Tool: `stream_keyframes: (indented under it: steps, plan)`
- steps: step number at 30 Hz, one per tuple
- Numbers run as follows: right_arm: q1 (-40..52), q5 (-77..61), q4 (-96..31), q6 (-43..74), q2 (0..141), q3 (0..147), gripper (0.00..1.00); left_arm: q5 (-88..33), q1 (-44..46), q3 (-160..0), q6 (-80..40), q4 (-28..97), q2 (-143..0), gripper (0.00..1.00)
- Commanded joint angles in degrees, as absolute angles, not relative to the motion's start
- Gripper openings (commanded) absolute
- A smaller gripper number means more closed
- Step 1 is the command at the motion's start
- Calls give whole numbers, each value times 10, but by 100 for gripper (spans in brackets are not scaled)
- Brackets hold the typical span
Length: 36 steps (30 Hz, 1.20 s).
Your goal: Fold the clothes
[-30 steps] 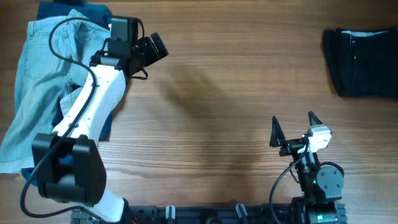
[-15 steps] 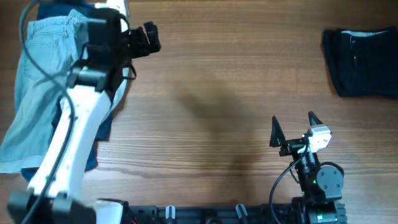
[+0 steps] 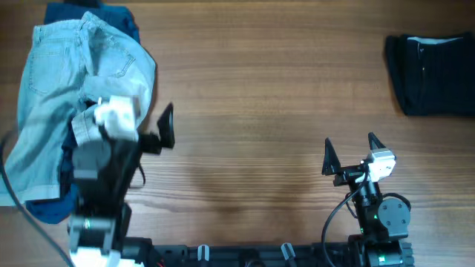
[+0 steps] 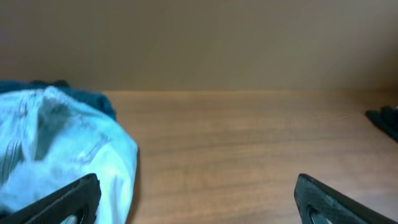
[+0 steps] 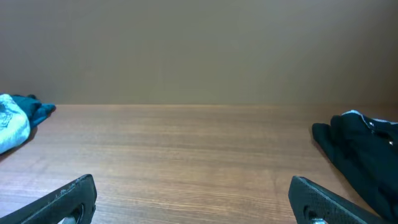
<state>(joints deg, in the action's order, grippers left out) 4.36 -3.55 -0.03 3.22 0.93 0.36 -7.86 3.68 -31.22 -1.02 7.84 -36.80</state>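
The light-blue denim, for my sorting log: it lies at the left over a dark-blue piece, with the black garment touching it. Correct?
No: the overhead view shows the black garment far off at the right edge, not touching the light-blue denim, which does lie left over the dark-blue piece.

On my left a rumpled light-blue denim piece lies over a dark-blue garment; far right, black shorts sit compactly bunched.

Left arm: you have drawn it back from the far left corner of the table toward the near edge.
Left gripper: now high over the right border of the light-blue denim.
Light-blue denim: uncovered; its far right fold lies as before.
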Motion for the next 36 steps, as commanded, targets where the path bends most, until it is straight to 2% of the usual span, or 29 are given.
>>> stream_keyframes:
  steps: [1, 7, 12, 16, 36]
  plan:
    - [41, -30, 1, 32, 4, 3, 100, -85, 13, -196, -55, 23, -267, 100]
    - [41, -30, 1, 31, 4, 3, 100, -85, 4, -61, -87, -41, -132, 100]
    - [41, -30, 1, 32, 4, 3, 100, -85, -14, -3, -110, -30, -57, 100]
    - [41, -30, 1, 31, 4, 3, 100, -83, -22, -3, -110, 40, -41, 100]
    - [41, -30, 1, 31, 4, 3, 100, -75, -22, -3, -108, 37, -35, 100]
